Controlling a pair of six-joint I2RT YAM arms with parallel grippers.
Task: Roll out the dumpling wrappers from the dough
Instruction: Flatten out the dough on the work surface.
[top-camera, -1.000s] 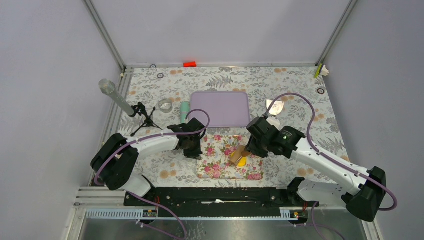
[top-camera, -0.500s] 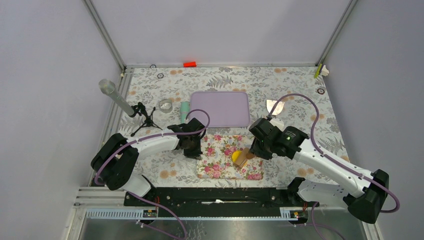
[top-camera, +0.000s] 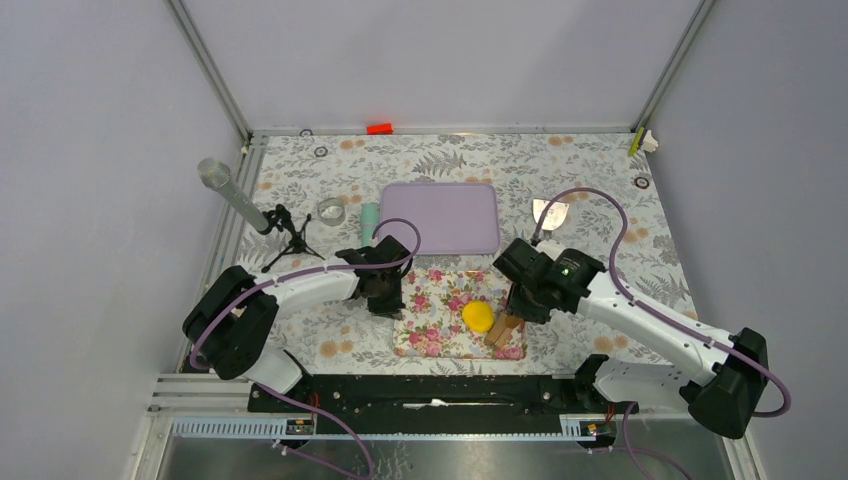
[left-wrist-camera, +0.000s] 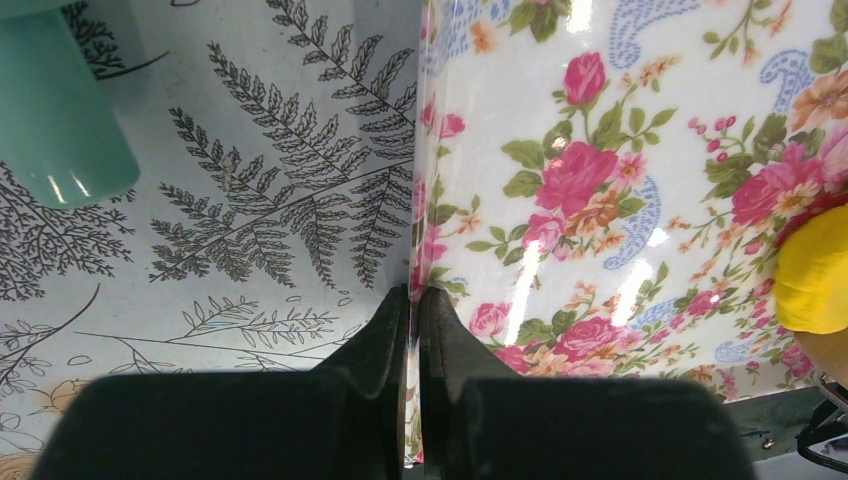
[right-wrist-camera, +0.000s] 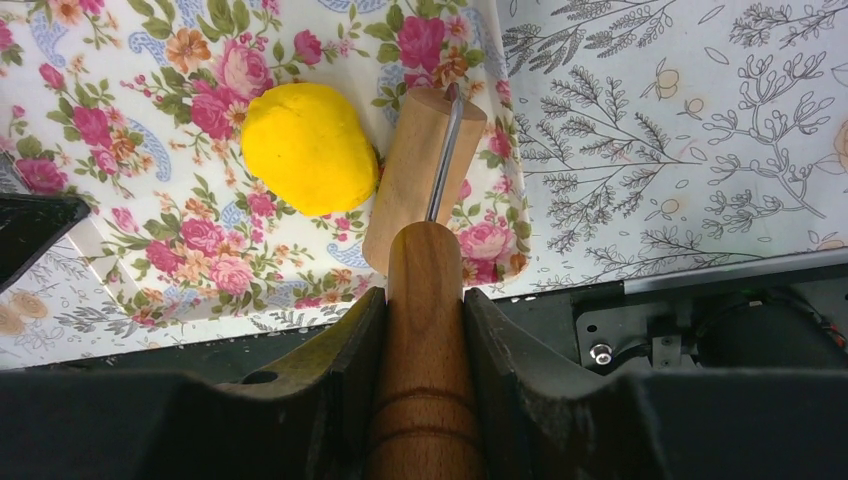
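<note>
The dough (top-camera: 478, 316) is a rounded bright yellow lump (right-wrist-camera: 305, 150) lying on a floral mat (top-camera: 440, 300). My right gripper (right-wrist-camera: 425, 300) is shut on the wooden handle of a small roller (right-wrist-camera: 420, 175). The roller's drum rests on the mat just right of the dough, touching or nearly touching it. My left gripper (left-wrist-camera: 413, 295) is shut on the mat's left edge (left-wrist-camera: 620, 150), pinching the sheet between its fingers. The dough (left-wrist-camera: 815, 270) shows at the far right of the left wrist view. No dumpling wrappers are in view.
A purple tray (top-camera: 440, 217) lies behind the mat, with a teal cup (top-camera: 370, 218) and a small glass dish (top-camera: 331, 210) to its left. A metal scraper (top-camera: 550, 212) sits at the right. A tripod (top-camera: 285, 235) stands at the left. The black rail (right-wrist-camera: 700, 310) borders the near table edge.
The right gripper has carried the roller rightwards and towards the near edge, off the dough, which now lies uncovered. The left gripper has not moved.
</note>
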